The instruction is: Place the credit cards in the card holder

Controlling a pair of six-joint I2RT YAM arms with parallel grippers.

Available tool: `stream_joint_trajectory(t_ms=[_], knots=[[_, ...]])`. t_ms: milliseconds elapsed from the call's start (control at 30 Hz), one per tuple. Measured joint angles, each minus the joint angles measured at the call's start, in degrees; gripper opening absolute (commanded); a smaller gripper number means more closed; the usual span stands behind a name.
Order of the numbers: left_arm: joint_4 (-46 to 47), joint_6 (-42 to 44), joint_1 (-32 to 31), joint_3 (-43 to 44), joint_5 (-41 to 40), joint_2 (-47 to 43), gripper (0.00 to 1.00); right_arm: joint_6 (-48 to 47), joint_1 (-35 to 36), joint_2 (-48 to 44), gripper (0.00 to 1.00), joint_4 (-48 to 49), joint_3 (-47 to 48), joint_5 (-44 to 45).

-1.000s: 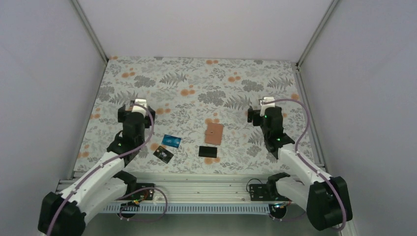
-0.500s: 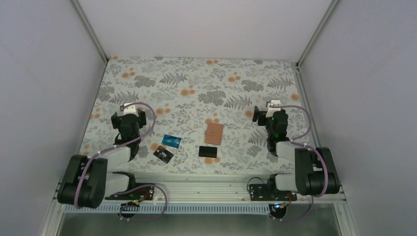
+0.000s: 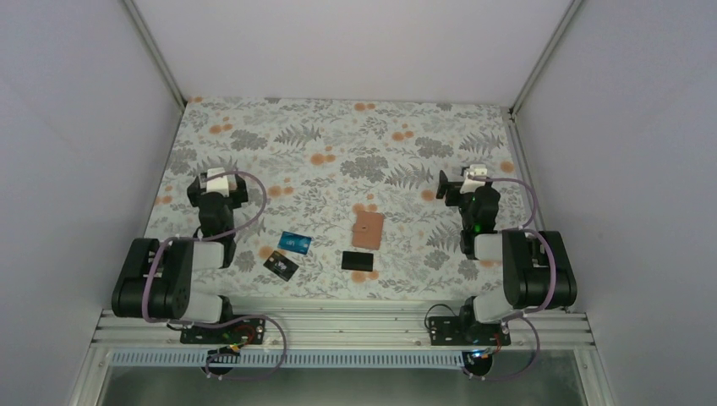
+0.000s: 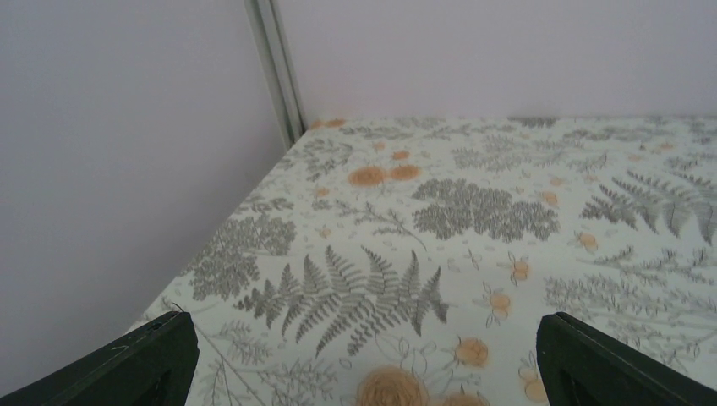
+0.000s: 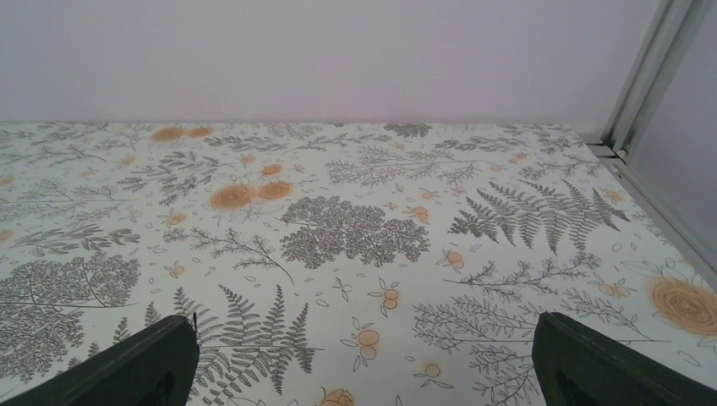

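The card holder (image 3: 368,229), a tan leather piece with a tiny stud at its centre, lies flat and closed on the fern-and-orange-blossom counter (image 3: 338,161), a little right of the middle and roughly between the two arms. A plain black card (image 3: 358,260) lies just beside its near edge, with a sliver of pattern showing between them. Off to the left of the holder sits a blue card (image 3: 295,243), turned slightly askew. A black card with pale marks (image 3: 281,266) lies just near-left of the blue one, corner close to corner; whether they touch cannot be told from above. All three cards lie flat on the counter, outside the holder. Both arms are folded low over their bases at the near edge. The left end effector (image 3: 217,188) is over the left part of the counter, well apart from the blue card, and the right end effector (image 3: 470,188) is over the right part, well apart from the holder. Each is spread wide and holds nothing. In the left wrist view its dark fingers (image 4: 152,364) sit at the bottom corners with bare pattern between them, facing the far wall and a metal corner post (image 4: 275,68). The right wrist view shows the same wide stance.
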Motion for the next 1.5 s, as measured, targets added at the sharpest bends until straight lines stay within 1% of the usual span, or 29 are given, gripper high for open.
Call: stream_joint_trajectory(t_ms=[100,200,267,400,633,1500], knots=[[5.7,-0.2,1.0,0.0,2.4,3.0,1.0,0.0,0.0,0.0,1.0,1.1,0.0,-1.0],[9.3,0.3,1.1,0.0,5.7,7.1,1.0,-0.3,-0.3,0.6,1.0,3.9,-0.8,-2.5],[10.0,0.9,1.1,-0.2,8.0,8.4,1.0,-0.4,-0.5,0.9,1.0,4.7,-1.4,-3.3],[11.5,1.4,1.1,-0.3,10.1,8.7,1.0,-0.4,-0.7,1.2,1.0,5.3,-1.6,-4.2],[13.0,1.7,1.1,-0.3,11.1,8.7,1.0,-0.4,-0.7,1.2,1.0,6.0,-1.6,-4.6],[13.2,1.7,1.1,-0.3,11.4,8.7,1.0,-0.4,-0.8,1.2,1.0,6.0,-1.6,-5.0]])
